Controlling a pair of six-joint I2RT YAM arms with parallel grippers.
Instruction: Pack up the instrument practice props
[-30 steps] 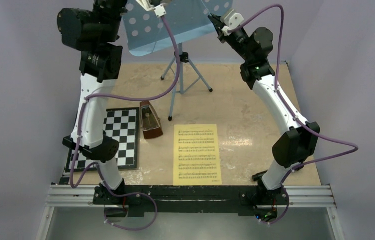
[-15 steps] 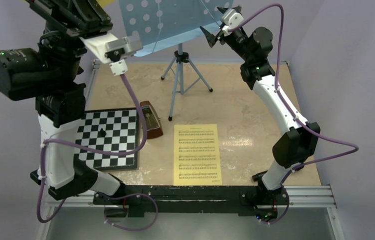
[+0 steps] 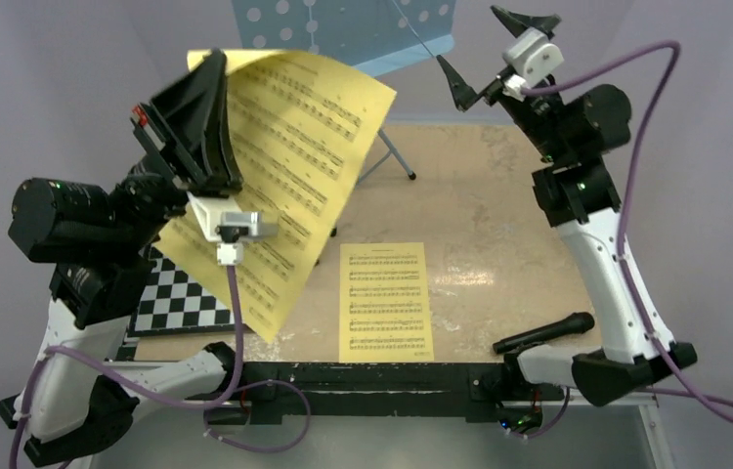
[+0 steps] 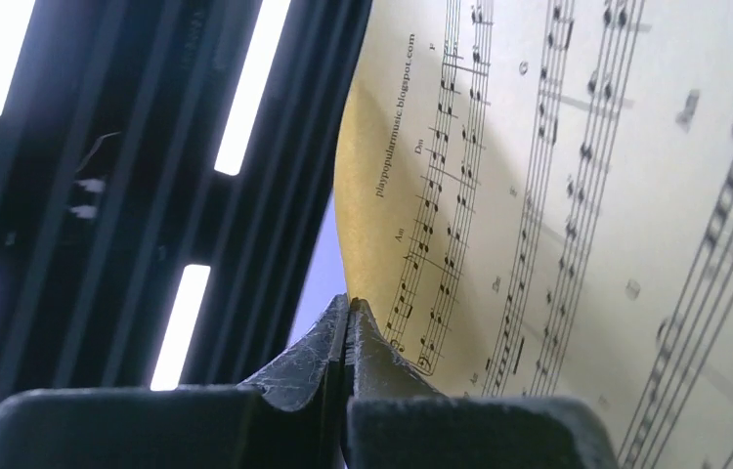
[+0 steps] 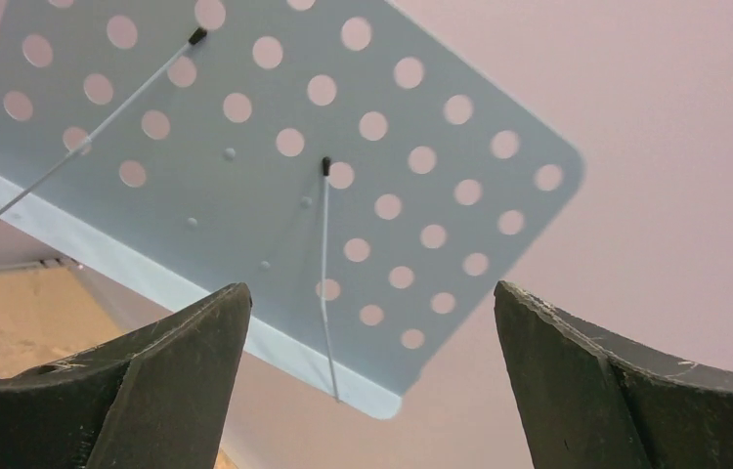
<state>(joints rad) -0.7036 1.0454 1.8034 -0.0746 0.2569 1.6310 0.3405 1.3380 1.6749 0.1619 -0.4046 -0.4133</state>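
Observation:
My left gripper (image 3: 214,63) is shut on the edge of a yellow sheet (image 3: 294,156) printed with music staves and holds it in the air over the table's left half. The left wrist view shows the closed gripper (image 4: 348,305) pinching that sheet (image 4: 587,195). A second yellow sheet (image 3: 385,301) lies flat near the front middle. The light-blue hole-punched music stand (image 3: 343,24) is at the back on thin tripod legs (image 3: 397,156). My right gripper (image 3: 490,51) hangs wide open just right of the stand (image 5: 275,176), holding nothing (image 5: 370,289). The metronome is hidden behind the held sheet.
A black-and-white chessboard (image 3: 182,298) lies at the front left, partly under the held sheet and my left arm. A black rail (image 3: 372,376) runs along the near table edge. Pale walls close in on the table at the back and both sides.
My left arm has swung down and forward from the stand with the yellow sheet. My right gripper has opened wide and drawn back to the right, off the stand's edge.

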